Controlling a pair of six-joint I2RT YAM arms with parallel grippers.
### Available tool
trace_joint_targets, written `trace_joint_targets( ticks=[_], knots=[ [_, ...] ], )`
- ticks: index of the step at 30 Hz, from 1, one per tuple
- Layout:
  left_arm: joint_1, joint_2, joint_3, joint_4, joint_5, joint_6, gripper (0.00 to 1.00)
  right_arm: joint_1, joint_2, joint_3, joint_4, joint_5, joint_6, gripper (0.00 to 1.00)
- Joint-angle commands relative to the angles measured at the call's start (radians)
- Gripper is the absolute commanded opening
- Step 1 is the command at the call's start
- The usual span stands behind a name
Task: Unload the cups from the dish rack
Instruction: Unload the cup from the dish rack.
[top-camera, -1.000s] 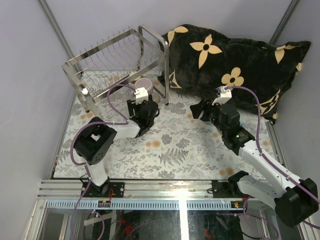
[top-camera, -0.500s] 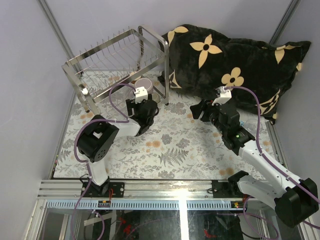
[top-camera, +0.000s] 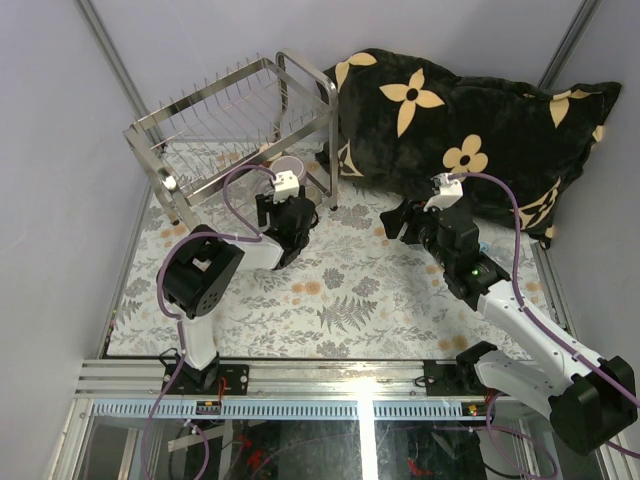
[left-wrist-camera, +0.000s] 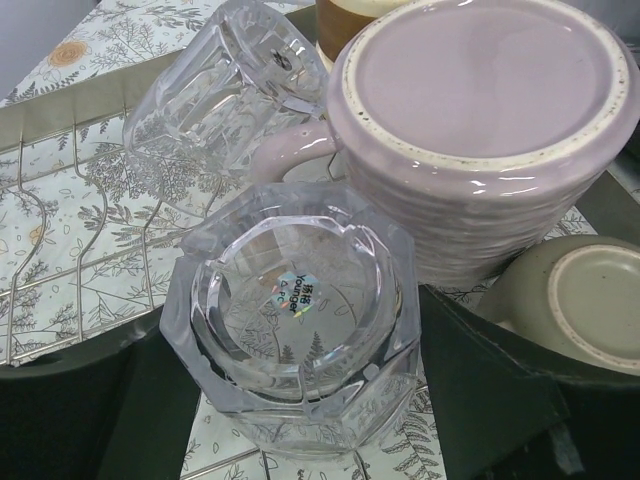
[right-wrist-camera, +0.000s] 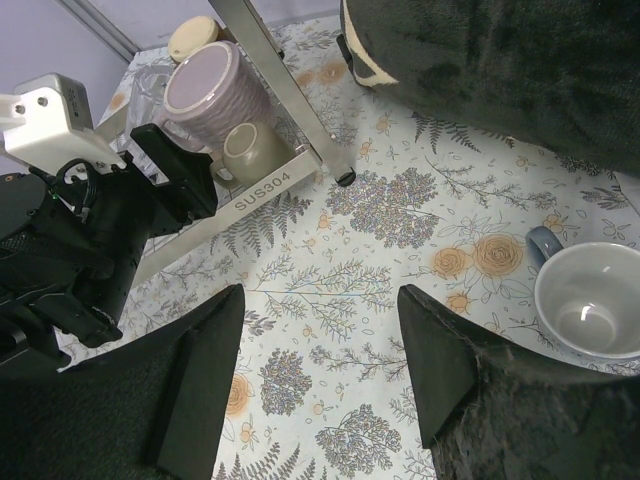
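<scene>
- While the left end effector straddles an upturned clear glass inside the dish rack, grip uncertain, a lilac mug crowds just beside.
- Right end effector gapes empty outside the rack.

Pose: left arm folded at elbow, left gripper jaws apart; right arm extended forward, right gripper jaws apart.

Bright even light, soft shadows, glare on clear glass
</scene>
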Motion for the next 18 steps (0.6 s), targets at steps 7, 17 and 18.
trace_joint_targets(
  ticks=[7, 17, 18],
  knots=[
    [0.012, -0.005, 0.025, 0.002, -0.046, -0.032, 0.15, 0.005, -0.022, 0.003, 0.02, 0.01, -0.019, 0.7],
    [-0.018, -0.131, 0.012, -0.147, -0.153, -0.13, 0.0, 0.004, -0.03, -0.014, 0.041, -0.001, -0.008, 0.7],
    [-0.023, -0.147, 0.015, -0.178, -0.163, -0.15, 0.0, 0.004, -0.03, -0.017, 0.047, -0.004, -0.005, 0.7]
  ],
)
